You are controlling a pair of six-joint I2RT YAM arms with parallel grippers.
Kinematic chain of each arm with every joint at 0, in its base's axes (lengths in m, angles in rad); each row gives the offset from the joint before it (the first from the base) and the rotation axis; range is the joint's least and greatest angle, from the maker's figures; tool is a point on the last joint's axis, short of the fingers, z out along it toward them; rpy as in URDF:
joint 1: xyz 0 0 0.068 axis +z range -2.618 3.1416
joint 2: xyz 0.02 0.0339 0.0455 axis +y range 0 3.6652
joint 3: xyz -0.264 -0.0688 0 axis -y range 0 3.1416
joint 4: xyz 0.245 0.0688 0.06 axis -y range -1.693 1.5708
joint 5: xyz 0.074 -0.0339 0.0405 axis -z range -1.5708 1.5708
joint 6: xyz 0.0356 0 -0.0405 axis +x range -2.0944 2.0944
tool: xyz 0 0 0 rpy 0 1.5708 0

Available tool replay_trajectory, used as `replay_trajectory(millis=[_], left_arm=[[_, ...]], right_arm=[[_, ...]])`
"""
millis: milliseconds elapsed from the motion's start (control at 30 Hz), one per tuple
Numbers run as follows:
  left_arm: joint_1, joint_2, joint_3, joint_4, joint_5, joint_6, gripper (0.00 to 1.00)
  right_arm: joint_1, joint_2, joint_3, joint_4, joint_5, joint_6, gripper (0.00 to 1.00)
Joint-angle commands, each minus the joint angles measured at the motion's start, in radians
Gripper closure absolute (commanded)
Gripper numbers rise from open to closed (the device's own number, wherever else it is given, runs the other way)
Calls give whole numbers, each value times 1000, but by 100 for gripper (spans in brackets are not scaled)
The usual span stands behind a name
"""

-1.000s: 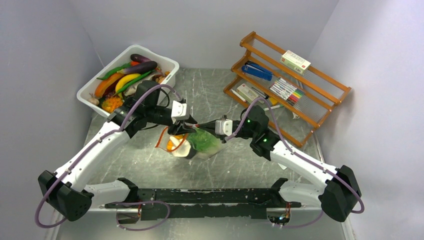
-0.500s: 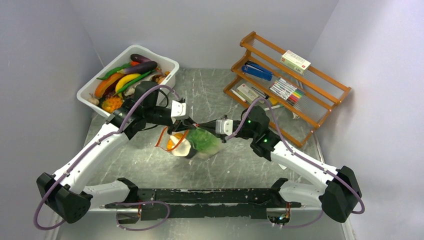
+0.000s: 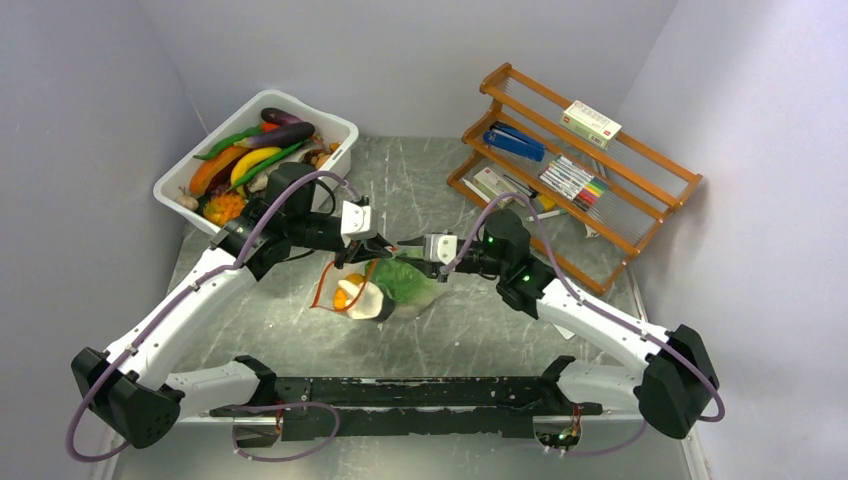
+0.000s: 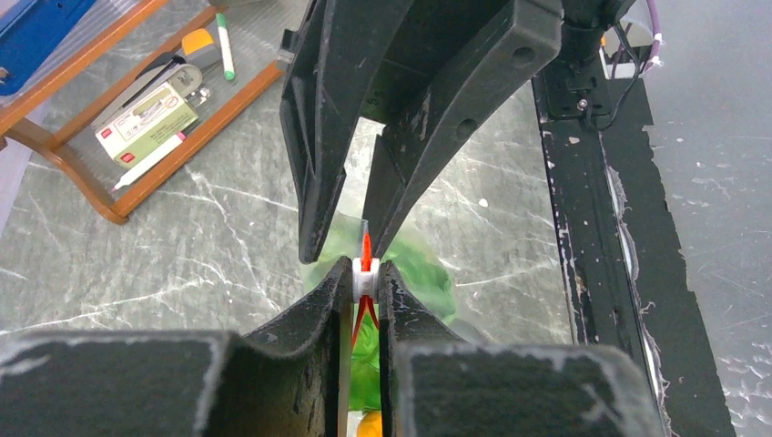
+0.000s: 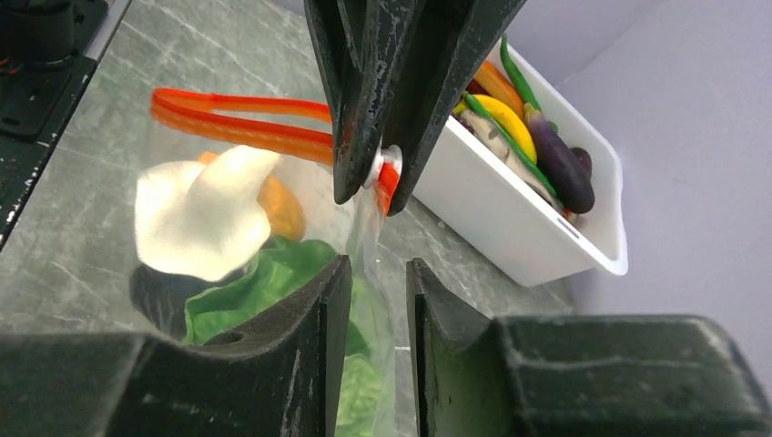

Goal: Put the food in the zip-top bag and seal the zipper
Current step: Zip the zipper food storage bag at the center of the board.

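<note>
The clear zip-top bag (image 3: 395,292) hangs between both grippers over the table's middle. It holds green lettuce (image 3: 405,280), an orange fruit (image 3: 345,295) and a bulky white toy piece. My left gripper (image 3: 383,246) is shut on the white slider (image 4: 366,278) of the orange-red zipper (image 5: 246,127). Part of the zipper still loops open to the left (image 3: 320,285). My right gripper (image 3: 408,247) sits right against the left one. Its fingers (image 5: 332,309) stand slightly apart, with the bag's clear edge (image 5: 369,232) between them. The lettuce also shows in the right wrist view (image 5: 237,300).
A white bin (image 3: 338,132) of more toy vegetables stands at the back left, close behind the left arm. An orange-brown wooden rack (image 3: 600,215) with stationery stands at the back right. A black bar (image 3: 420,392) runs along the near edge.
My right gripper has stayed beside the left gripper and opened slightly. The bag has shifted slightly left. The left gripper has closed on the slider.
</note>
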Motion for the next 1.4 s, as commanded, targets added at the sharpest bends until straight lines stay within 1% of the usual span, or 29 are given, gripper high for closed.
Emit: replay_trajectory(millis=[0,67,100,133,200,233,367,533,900,1167,1233,1300,1333,1367], left_arm=[[-5,-10,9,12,27,23,93],[-5,-6,9,8,16,25,93],[-5,-6,9,6,7,22,93],[-4,-4,10,5,-3,18,93],[-5,-1,16,-2,-31,10,93],[-5,1,21,-12,-41,10,93],[-5,5,31,-38,-78,3,93],[-5,10,35,-51,-125,-7,93],[-3,-3,0,-48,-150,-3,93],[14,-3,-22,-30,-155,-10,93],[20,-3,-22,-24,-153,-16,93],[22,-7,-14,-10,-123,-21,93],[23,-10,-12,6,-92,-31,93],[22,-13,-11,22,-73,-37,93]], right_arm=[[-2,24,27,85,2,44,71],[-3,33,38,101,-10,61,71],[-3,36,45,104,-10,66,73],[-2,38,51,103,-10,66,78],[-3,34,53,113,-2,68,99],[-3,27,47,125,9,76,100],[-2,-18,4,200,72,111,100],[-5,-38,2,192,98,132,100],[-23,-61,-7,214,51,189,100],[-52,-85,-26,199,13,208,100],[-55,-81,-26,179,11,208,100],[-54,-68,-19,141,15,195,100],[-55,-59,-6,113,-3,188,91],[-54,-52,11,80,-21,183,77]])
